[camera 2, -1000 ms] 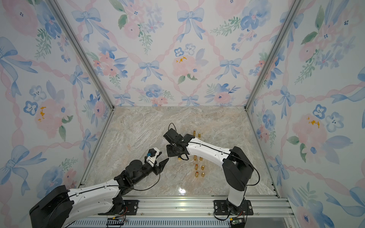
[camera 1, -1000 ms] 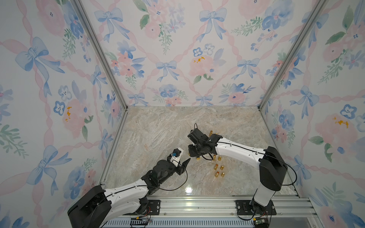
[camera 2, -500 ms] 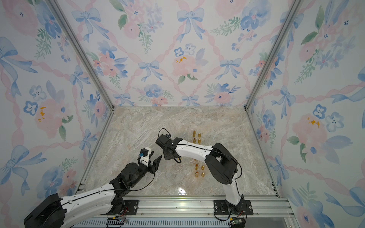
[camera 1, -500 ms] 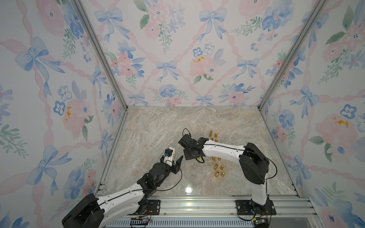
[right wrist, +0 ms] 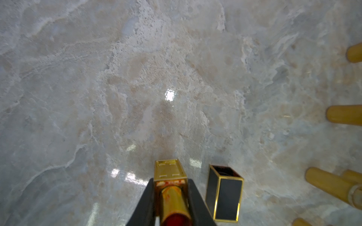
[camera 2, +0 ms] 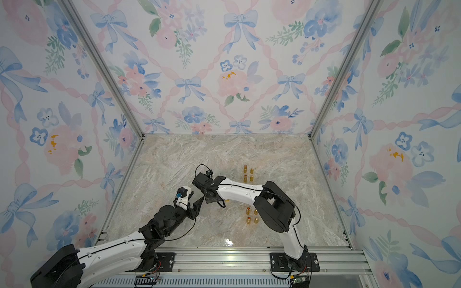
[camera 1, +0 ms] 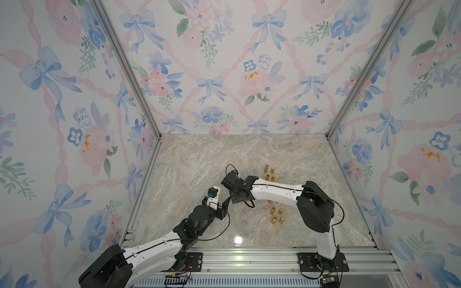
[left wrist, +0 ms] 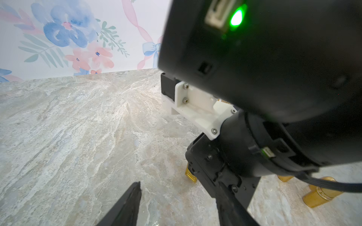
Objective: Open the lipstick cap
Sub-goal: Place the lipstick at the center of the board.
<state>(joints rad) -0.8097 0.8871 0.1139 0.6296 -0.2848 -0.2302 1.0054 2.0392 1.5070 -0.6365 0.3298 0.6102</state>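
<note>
Right tool (right wrist: 170,182) is pinching the gold lipstick (right wrist: 168,169), and it's uncapped! The black, gold-edged cap (right wrist: 225,193) sits on the bench (right wrist: 98,97) just beside the lipstick, not touching it. Left tool (left wrist: 179,187) hangs near the lipstick, fingers spread, holding nothing. More gold tubes (right wrist: 342,114) sit farther from the lipstick.

The lipstick (right wrist: 170,197) sits between the jaws of the right gripper (right wrist: 170,181) over the table (camera 1: 199,159), its cap (right wrist: 225,193) resting on the table just beside it. The left gripper (camera 1: 222,202) lies just left of and before the right one. Pairs of tubes (camera 1: 272,170) stand right of centre, behind and before the right arm (camera 1: 274,193).
</note>
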